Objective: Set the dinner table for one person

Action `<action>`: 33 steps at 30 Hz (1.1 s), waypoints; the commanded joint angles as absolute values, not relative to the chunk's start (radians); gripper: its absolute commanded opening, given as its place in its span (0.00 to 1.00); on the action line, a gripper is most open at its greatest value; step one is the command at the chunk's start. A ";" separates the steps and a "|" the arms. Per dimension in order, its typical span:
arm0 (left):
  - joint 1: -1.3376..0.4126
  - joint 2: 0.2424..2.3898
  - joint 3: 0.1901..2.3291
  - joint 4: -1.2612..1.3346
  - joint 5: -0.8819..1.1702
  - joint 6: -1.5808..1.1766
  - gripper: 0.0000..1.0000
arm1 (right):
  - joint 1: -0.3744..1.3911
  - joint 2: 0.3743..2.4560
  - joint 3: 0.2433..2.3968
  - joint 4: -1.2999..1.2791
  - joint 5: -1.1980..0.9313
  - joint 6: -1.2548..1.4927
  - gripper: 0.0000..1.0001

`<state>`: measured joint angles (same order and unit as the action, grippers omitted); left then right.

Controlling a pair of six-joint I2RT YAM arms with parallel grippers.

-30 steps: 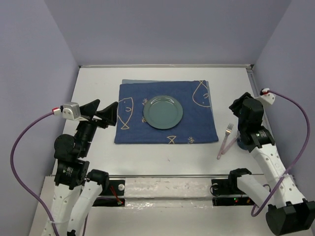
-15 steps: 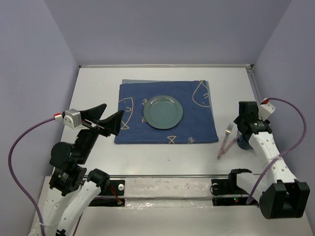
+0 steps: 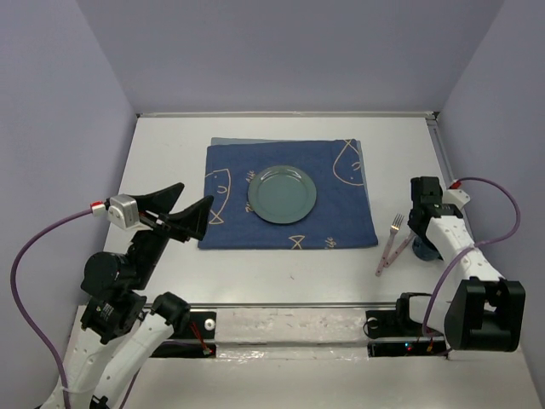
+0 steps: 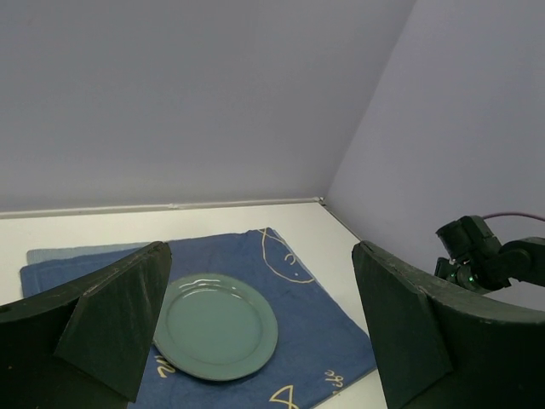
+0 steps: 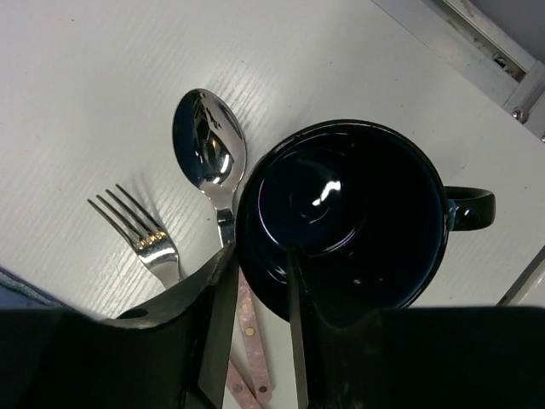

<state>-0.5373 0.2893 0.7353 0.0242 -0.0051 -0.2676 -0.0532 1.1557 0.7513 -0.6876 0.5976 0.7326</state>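
The white table [image 3: 281,273] carried everything; over its left side the left claw [image 3: 196,193] hung released. At its right, the right claw [image 5: 260,256] straddled the rim of a dark mug [image 5: 358,213], whether clenched I could not tell, beside a spoon [image 5: 204,141] and fork [image 5: 140,230]; farther, a green plate [image 3: 282,194] sat on blue cloth [image 3: 341,217].

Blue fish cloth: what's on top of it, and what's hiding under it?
An empty green plate sits on the cloth. Under it, a paler blue strip peeks out along the far edge; whatever else lies beneath is covered.
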 commanded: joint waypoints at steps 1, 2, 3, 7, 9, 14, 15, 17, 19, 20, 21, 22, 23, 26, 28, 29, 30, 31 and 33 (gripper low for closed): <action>-0.548 0.279 0.773 0.052 -0.018 -0.245 0.99 | -0.075 1.198 0.775 -0.635 0.637 0.703 0.33; -0.548 0.279 0.773 0.052 -0.017 -0.245 0.99 | -0.089 1.210 0.782 -0.629 0.637 0.690 0.32; -0.548 0.279 0.773 0.052 -0.017 -0.244 0.99 | -0.089 1.233 0.787 -0.626 0.637 0.684 0.28; -0.548 0.276 0.773 0.051 -0.021 -0.244 0.99 | -0.121 1.253 0.796 -0.607 0.612 0.666 0.19; -0.548 0.279 0.773 0.051 -0.025 -0.242 0.99 | -0.121 1.255 0.802 -0.601 0.618 0.661 0.07; -0.549 0.288 0.772 0.051 -0.018 -0.242 0.99 | -0.121 1.175 0.862 -0.652 0.725 0.646 0.00; -0.549 0.291 0.772 0.051 -0.017 -0.242 0.99 | -0.121 1.126 0.908 -0.684 0.748 0.643 0.00; -0.551 0.288 0.772 0.052 -0.017 -0.242 0.99 | -0.121 1.048 0.955 -0.686 0.744 0.591 0.00; -0.551 0.282 0.767 0.054 -0.029 -0.239 0.99 | -0.054 1.016 1.026 -0.669 0.707 0.559 0.00; -0.549 0.282 0.767 0.055 -0.032 -0.238 0.99 | -0.023 1.020 1.051 -0.641 0.681 0.520 0.00; -0.549 0.282 0.765 0.055 -0.032 -0.238 0.99 | 0.015 1.040 1.075 -0.626 0.649 0.499 0.00; -0.549 0.288 0.764 0.055 -0.031 -0.238 0.99 | 0.113 1.069 1.132 -0.612 0.609 0.477 0.00; -0.548 0.293 0.764 0.057 -0.026 -0.236 0.99 | 0.165 1.110 1.167 -0.588 0.598 0.418 0.00; -0.548 0.311 0.759 0.055 -0.028 -0.232 0.99 | 0.335 1.340 1.332 -0.566 0.617 0.277 0.00; -0.548 0.318 0.758 0.054 -0.037 -0.230 0.99 | 0.363 1.513 1.418 -0.565 0.593 0.241 0.00; -0.546 0.325 0.756 0.052 -0.038 -0.229 0.99 | 0.364 1.563 1.493 -0.549 0.563 0.214 0.00; -0.545 0.327 0.756 0.051 -0.043 -0.229 0.99 | 0.374 1.607 1.494 -0.535 0.542 0.203 0.00; -0.545 0.330 0.756 0.051 -0.051 -0.227 0.99 | 0.374 1.687 1.553 -0.520 0.499 0.186 0.00; -0.545 0.333 0.755 0.049 -0.057 -0.225 0.99 | 0.374 1.759 1.612 -0.485 0.454 0.141 0.00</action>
